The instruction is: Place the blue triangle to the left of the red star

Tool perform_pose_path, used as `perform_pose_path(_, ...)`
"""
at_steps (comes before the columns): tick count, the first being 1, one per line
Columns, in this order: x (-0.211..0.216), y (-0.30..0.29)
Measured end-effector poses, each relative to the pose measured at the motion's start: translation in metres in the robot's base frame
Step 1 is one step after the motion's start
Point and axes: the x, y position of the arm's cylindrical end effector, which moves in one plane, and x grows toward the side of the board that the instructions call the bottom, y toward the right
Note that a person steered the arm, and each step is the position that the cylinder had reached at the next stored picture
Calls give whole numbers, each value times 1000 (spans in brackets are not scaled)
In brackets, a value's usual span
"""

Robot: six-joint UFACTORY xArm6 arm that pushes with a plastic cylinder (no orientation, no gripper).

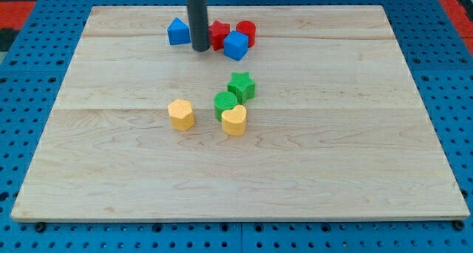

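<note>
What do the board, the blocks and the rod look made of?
Board: pale wood, matte, with visible grain and plank seams. Blocks such as the blue triangle and red star: probably plastic, with ribbed tops. Rod: dark, smooth, material unclear; my tip sits between those two.

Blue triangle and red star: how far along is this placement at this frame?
Can't say if it's done: the blue triangle sits on the view's left of the red star, near the board's top edge. In hand: my tip stands between the two, hiding any gap, so contact can't be judged. Left: pushing the triangle right, up against the star, if they aren't touching yet. The blue cube and red cylinder crowd the star's right side.
</note>
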Motion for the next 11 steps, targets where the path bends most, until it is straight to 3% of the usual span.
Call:
perform_pose_path(1,20,-58)
perform_pose_path(2,-47,-86)
perform_pose_path(3,-91,-60)
perform_pose_path(5,-45,-4)
perform_pose_path(6,-74,-48)
perform_pose_path(7,-33,-68)
perform_pose_path(9,-16,-7)
perform_pose_path(11,29,-53)
